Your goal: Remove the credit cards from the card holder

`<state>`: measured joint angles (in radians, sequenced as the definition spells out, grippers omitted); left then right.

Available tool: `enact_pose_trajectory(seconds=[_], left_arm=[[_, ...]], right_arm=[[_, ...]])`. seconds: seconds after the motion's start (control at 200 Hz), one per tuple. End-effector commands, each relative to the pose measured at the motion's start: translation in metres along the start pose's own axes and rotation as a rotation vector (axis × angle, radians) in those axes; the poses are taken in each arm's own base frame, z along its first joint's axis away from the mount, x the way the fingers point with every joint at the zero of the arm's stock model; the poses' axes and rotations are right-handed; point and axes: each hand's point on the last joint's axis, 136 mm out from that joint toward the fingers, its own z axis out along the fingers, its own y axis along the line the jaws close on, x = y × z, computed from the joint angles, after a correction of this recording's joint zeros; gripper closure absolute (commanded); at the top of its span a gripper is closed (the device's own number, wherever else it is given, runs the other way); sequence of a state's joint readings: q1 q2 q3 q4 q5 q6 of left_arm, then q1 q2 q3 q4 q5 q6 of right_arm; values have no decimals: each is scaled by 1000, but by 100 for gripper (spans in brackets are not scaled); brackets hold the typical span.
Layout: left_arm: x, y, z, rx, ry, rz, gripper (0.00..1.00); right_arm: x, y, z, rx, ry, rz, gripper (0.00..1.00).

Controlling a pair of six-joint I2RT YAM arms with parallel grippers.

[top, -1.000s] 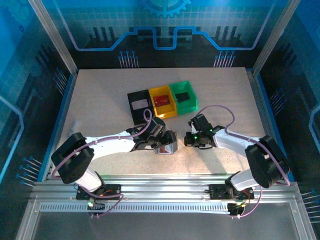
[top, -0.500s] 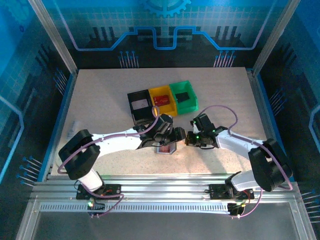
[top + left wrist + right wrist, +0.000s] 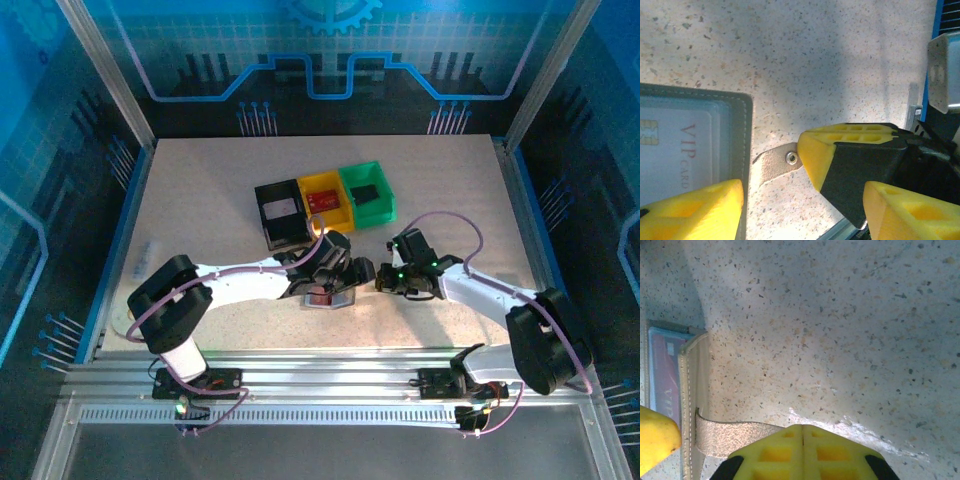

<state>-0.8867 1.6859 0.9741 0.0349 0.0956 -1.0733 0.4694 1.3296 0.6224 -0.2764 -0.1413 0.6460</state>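
- The left gripper [image 3: 336, 280] hangs over the card holder [image 3: 695, 135] with its jaws wide and nothing held. One yellow finger [image 3: 695, 210] sits above the grey cover.
- The card holder lies partly open on the tabletop [image 3: 815, 60], between the two arms. A pale VIP card [image 3: 675, 150] is in its clear sleeve.
- The right gripper [image 3: 802, 432] has its jaws closed on the closure strap [image 3: 735, 432], apparently pulling the cover over.
- The step in hand looks like opening the holder by pulling its cover over by the strap. Next, the left jaws must narrow on a card's exposed edge and slide it out once the strap is let go.
- The left wrist view shows the strap's snap stud [image 3: 790, 158].
- The right wrist view shows a reddish card [image 3: 662, 375].
- The overhead view adds the yellow bin [image 3: 343, 212] beyond, holding a red item [image 3: 322, 201].
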Motion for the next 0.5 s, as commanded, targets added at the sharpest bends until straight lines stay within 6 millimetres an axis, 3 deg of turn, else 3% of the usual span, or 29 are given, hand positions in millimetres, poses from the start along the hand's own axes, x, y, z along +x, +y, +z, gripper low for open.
enact_pose_trajectory(seconds=[0.0, 0.085, 0.21, 0.385, 0.495], left_arm=[[-2, -16, -2, 27, 2, 27, 33], [-3, -16, -3, 18, 0, 37, 33], [-4, -13, -5, 9, -8, 42, 32], [-19, -14, -27, 3, -58, 67, 30], [-25, -3, -41, -17, -80, 67, 29]], right_arm=[[-2, -6, -10, 27, -2, -9, 92], [-4, -11, -14, 45, -10, -7, 88], [-7, -15, -23, 50, -35, -1, 74], [-15, -14, -41, 60, -74, -22, 63], [-20, -8, -52, 36, -106, -33, 57]])
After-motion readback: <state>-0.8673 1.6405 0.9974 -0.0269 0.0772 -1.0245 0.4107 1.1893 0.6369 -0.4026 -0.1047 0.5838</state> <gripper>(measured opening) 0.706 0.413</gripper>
